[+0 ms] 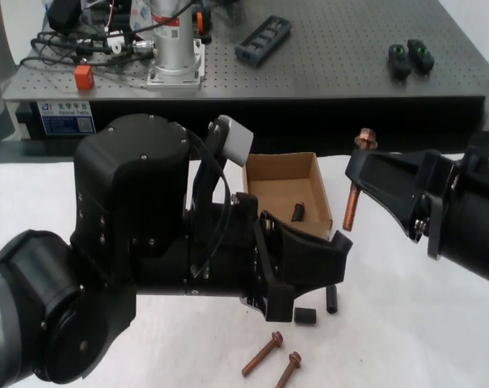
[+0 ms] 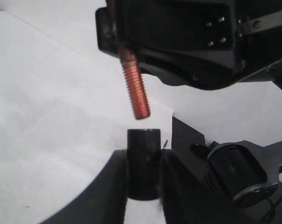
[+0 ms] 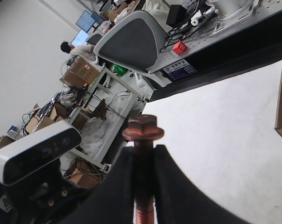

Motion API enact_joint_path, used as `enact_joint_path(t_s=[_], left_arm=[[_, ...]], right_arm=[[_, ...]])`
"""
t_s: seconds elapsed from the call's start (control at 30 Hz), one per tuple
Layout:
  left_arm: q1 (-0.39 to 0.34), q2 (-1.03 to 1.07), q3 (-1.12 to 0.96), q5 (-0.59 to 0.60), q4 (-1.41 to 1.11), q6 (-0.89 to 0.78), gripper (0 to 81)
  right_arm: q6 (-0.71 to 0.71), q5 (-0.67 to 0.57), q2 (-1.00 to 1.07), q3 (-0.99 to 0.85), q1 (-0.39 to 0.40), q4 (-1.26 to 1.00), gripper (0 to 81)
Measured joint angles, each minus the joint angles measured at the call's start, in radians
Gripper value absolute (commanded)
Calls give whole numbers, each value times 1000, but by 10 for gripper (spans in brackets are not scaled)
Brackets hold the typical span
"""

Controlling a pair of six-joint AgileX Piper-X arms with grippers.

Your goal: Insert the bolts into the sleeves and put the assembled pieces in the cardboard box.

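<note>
- Currently, left end effector (image 2: 144, 168) is pinching an upright sleeve (image 2: 143, 142).
- Likewise, right end effector (image 3: 143, 172) is pinching a bolt (image 3: 142, 132), its tip hanging just above the sleeve.

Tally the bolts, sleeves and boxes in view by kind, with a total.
Box: 1
Bolts: 3, one held, two loose
Sleeves: 4, one held, one in the box, two loose
Total: 8
</note>
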Motion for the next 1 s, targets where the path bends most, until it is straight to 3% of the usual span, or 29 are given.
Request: enact_joint_path(t_s=[0.57,0.83,1.0], left_arm=[[0,0,10,-19,-72,-84,6],[0,0,12,-32,-102,-99,6],[0,0,12,-58,-117,-102,6]], right_arm=[[1,36,0,0,77,-10,5],[-52,-2,-4,0,87,30,248],[-107,-22,-7,0,87,32,333]])
